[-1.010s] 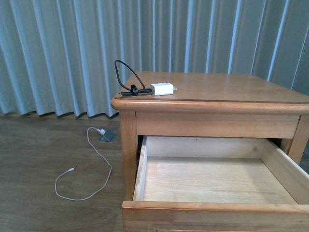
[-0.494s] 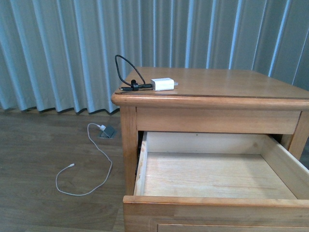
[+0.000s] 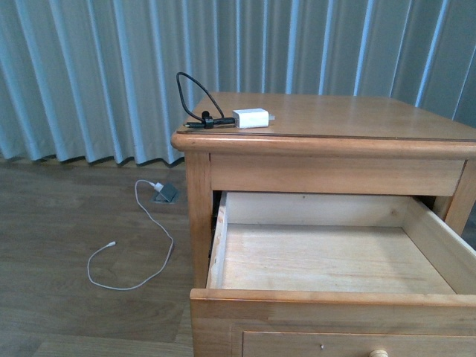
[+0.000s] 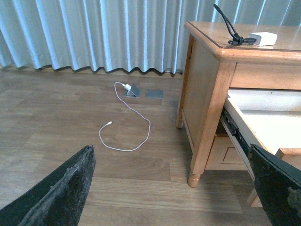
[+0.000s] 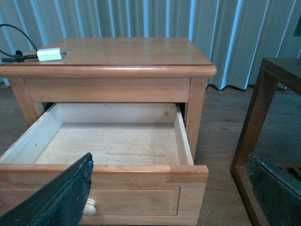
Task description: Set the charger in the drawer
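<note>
Only your view shifted, seemingly: the charger (image 3: 251,117) stayed at the counter's (image 3: 357,119) near-left corner, the drawer (image 3: 335,297) open and bare. Your left pincer (image 4: 171,150) and right pincer (image 5: 169,159) gaped empty. Pickup was pending, so you needed to reach the plug block.

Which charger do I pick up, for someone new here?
Find the wooden nightstand. On its top, near the front left corner, lies the charger: a small white block with a looped black cable. The other charger, white-cabled, lies on the floor.
</note>
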Action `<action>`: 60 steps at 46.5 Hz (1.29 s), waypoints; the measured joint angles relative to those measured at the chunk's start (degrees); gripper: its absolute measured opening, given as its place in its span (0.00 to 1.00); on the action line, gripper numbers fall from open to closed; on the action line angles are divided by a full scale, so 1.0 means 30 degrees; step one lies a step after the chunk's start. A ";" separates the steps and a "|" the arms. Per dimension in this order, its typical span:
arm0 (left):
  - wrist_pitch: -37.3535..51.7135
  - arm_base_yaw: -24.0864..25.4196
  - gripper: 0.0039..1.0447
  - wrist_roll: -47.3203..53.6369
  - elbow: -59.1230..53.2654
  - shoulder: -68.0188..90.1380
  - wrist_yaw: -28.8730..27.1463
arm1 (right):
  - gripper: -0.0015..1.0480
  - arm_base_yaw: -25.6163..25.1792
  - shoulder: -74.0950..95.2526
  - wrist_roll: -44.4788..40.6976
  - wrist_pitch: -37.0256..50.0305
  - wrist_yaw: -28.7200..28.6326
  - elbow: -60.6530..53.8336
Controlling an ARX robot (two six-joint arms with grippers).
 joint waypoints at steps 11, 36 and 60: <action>0.1610 -0.4677 0.94 -0.3628 0.1953 0.8131 -1.6844 | 0.92 0.0000 -0.0022 0.0000 0.0000 0.0007 -0.0015; 0.6054 -0.7890 0.94 0.3643 2.1434 3.0163 -0.7242 | 0.92 0.0000 -0.0036 0.0000 0.0000 0.0051 -0.0015; 0.2557 -0.8000 0.94 0.3497 3.5037 4.2271 -0.3096 | 0.92 0.0000 -0.0036 0.0000 0.0000 0.0044 -0.0015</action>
